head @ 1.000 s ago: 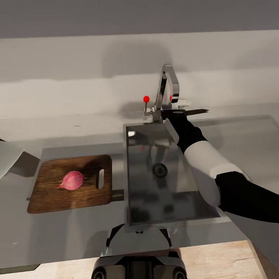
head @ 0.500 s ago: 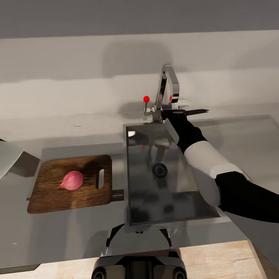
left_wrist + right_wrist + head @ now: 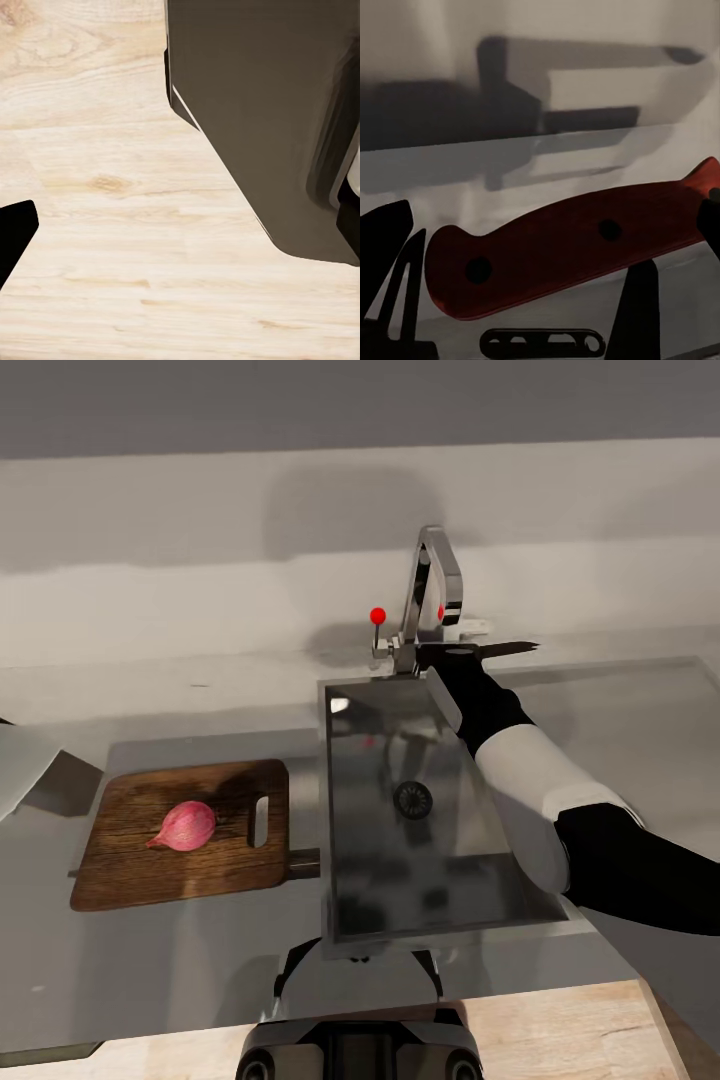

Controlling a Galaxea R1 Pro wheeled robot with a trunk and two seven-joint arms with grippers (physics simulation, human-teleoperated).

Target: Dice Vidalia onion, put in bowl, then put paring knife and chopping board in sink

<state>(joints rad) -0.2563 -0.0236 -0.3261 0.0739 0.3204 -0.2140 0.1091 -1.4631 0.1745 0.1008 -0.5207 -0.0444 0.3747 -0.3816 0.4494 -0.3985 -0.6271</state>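
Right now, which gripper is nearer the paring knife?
Right. The right gripper sits behind the sink by the faucet with the paring knife between its fingers. The left gripper hangs over wood flooring beside the robot's own dark base, away from the knife.

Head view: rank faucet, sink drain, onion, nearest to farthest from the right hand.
1. Faucet: right beside the right hand, at the sink's back edge.
2. Sink drain: in the basin, nearer the robot than the hand.
3. Vidalia onion: on the chopping board, far toward the robot's left.
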